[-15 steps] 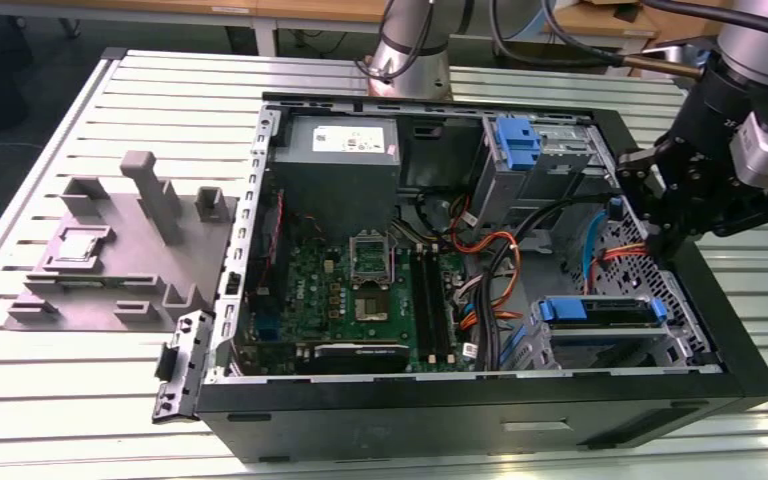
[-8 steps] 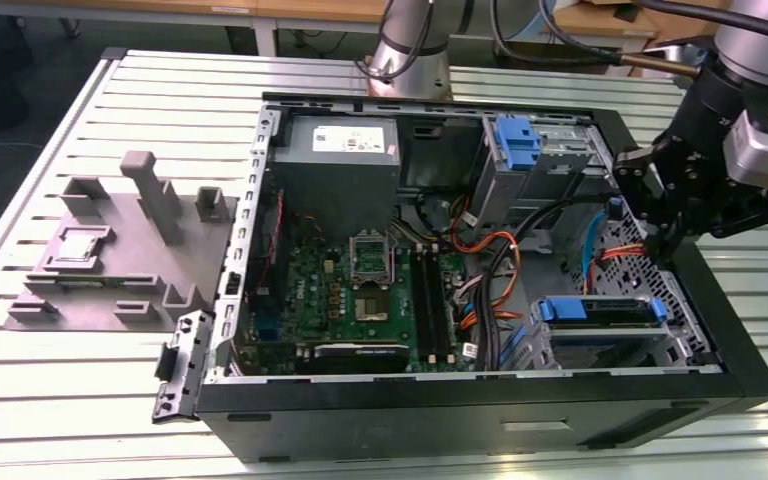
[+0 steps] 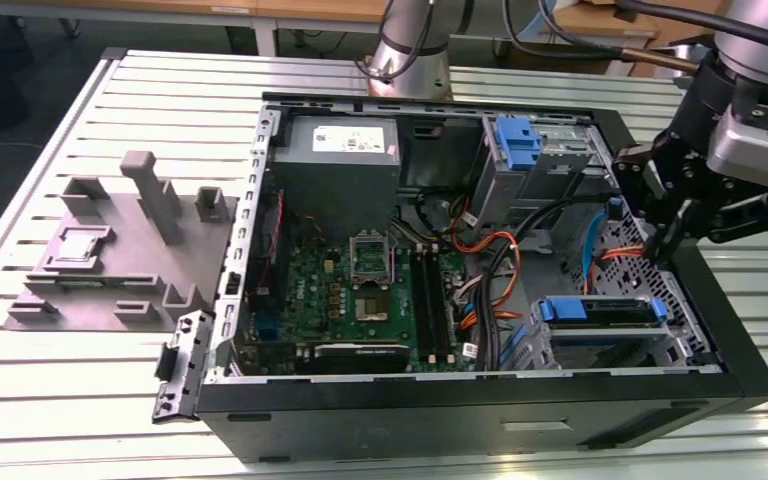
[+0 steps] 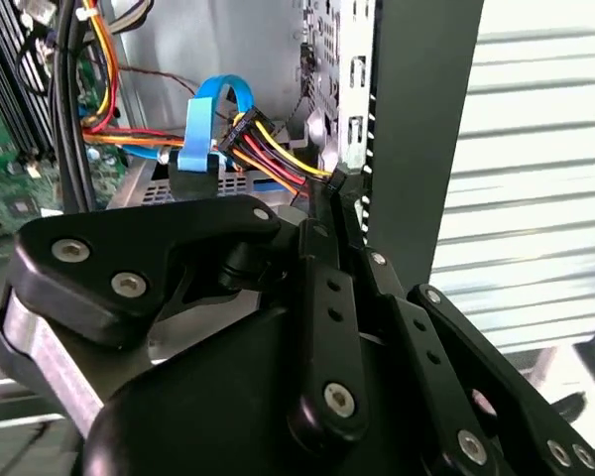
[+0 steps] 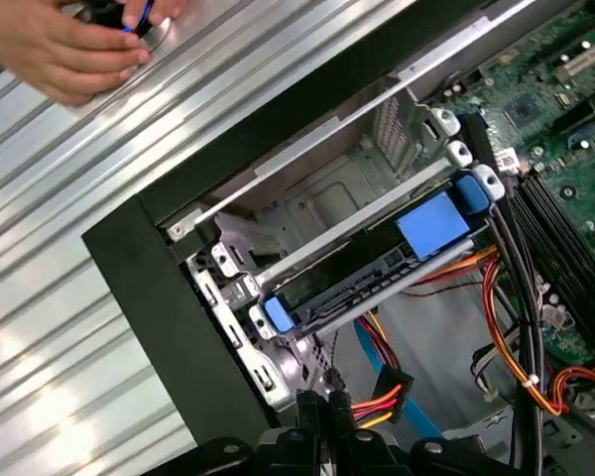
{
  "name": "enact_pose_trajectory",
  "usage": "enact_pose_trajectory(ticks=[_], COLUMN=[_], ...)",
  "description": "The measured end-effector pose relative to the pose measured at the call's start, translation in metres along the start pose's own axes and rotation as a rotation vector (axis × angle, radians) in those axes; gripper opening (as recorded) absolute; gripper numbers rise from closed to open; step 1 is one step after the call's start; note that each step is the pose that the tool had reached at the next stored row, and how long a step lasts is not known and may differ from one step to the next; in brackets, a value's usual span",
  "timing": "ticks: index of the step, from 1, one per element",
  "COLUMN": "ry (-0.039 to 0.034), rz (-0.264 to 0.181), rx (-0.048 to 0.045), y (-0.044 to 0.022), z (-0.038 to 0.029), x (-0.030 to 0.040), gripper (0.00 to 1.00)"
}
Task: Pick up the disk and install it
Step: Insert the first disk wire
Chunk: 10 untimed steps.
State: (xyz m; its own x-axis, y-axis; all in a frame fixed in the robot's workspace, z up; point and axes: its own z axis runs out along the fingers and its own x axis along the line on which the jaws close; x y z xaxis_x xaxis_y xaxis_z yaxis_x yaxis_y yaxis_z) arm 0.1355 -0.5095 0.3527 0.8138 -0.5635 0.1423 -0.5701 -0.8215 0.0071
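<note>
The open computer case (image 3: 744, 330) lies on the slatted table. My gripper (image 3: 664, 245) hangs almost shut with what seems to be a cable in it, just inside the case wall on the exterior view's right. It is beside the lower metal drive cage (image 5: 317, 198). Its black fingertips (image 4: 343, 186) are close together beside the perforated wall, and the gripper (image 5: 322, 409) points down. A blue plastic bracket (image 5: 431, 223) tops that cage. Under it a flat dark edge, which seems to be the disk (image 5: 342, 290), sits in the slot. Its face is hidden.
A person's hand (image 5: 69, 50) rests on the table outside the case, on a small dark object. Orange, red and blue cables (image 4: 248, 149) run close to the fingers. A grey fixture block (image 3: 104, 250) stands at the exterior view's left. The power-supply box (image 3: 337, 150) and motherboard (image 3: 357, 290) lie inside.
</note>
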Motion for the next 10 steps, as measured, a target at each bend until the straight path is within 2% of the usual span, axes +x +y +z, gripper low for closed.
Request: enact_pose_trajectory(ticks=[10], ry=[-0.0006], rz=[0.175], rx=[-0.026], y=[-0.0001], z=[0.0], x=[-0.0001], gripper=[0.16])
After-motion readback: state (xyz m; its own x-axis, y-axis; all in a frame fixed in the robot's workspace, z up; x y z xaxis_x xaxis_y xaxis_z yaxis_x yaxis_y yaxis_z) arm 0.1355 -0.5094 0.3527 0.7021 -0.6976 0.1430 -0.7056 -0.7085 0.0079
